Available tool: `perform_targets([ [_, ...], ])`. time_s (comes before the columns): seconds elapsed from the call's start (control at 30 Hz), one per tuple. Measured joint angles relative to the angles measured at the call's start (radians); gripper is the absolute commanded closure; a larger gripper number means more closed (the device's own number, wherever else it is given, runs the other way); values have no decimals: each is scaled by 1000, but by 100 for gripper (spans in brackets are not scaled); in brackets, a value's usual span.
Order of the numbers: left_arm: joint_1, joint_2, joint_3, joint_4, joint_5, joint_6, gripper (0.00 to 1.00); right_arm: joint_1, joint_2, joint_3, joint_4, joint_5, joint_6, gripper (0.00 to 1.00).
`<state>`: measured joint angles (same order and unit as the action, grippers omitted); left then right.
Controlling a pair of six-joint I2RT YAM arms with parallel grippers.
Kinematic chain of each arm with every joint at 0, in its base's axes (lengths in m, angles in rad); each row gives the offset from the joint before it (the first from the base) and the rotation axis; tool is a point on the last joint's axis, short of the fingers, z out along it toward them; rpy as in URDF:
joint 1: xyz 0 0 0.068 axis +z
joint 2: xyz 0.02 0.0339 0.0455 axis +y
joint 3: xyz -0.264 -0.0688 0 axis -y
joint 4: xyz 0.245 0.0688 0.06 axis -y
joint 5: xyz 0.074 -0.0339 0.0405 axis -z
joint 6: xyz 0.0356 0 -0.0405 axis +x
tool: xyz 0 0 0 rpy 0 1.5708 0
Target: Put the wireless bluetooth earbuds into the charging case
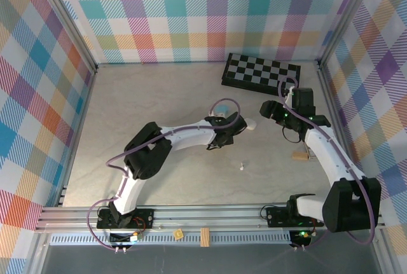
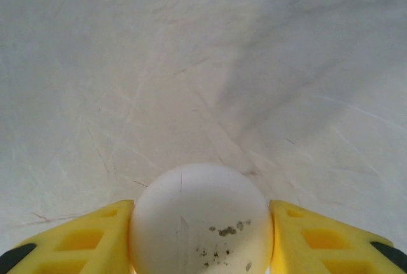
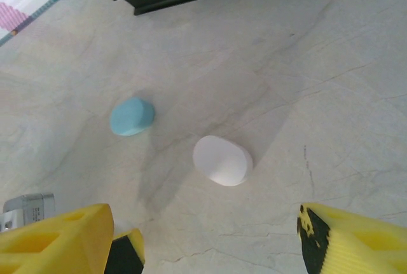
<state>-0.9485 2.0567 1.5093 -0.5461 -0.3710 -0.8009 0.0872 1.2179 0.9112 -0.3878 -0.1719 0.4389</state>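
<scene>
A white charging case (image 2: 197, 198) with dark specks sits between my left gripper's (image 2: 202, 236) yellow fingers (image 2: 95, 236), which press against both its sides. From above, that gripper (image 1: 220, 135) is at the table's middle and covers this case. A second white case (image 3: 222, 159) and a light blue case (image 3: 131, 116) lie shut on the table ahead of my right gripper (image 3: 210, 242), which hangs open above the surface with nothing between its fingers. From above, the blue case (image 1: 222, 105) and the white case (image 1: 250, 123) flank the left wrist. One tiny white earbud (image 1: 242, 166) lies alone nearer the front.
A black-and-white checkerboard (image 1: 261, 70) lies at the back right. A small wooden block (image 1: 299, 156) rests beside the right arm's forearm. Plaid walls enclose the table on three sides.
</scene>
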Motion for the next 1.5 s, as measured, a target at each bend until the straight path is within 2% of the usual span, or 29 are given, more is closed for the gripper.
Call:
perform_targets([
  [0.17,-9,-186,-114,171,-6,292,54,-3,-56,36,-69,-32,-34,24],
  [0.33,-12,-305,-176,317,-14,547,49,-3,-119,93,-162,-84,-79,24],
  [0.57,-13,-468,-395,524,58,830,52,-3,-137,143,-268,-259,-153,25],
  [0.7,-13,-551,-448,579,129,950,54,0,-130,145,-296,-377,-187,27],
  [0.93,-13,-654,-490,643,260,1106,54,69,-99,184,-310,-522,-209,29],
  [1.27,-13,-660,-501,658,357,1189,54,187,-11,198,-270,-584,-188,34],
  [1.5,-13,-673,-502,658,381,1199,54,238,49,208,-227,-598,-161,53],
])
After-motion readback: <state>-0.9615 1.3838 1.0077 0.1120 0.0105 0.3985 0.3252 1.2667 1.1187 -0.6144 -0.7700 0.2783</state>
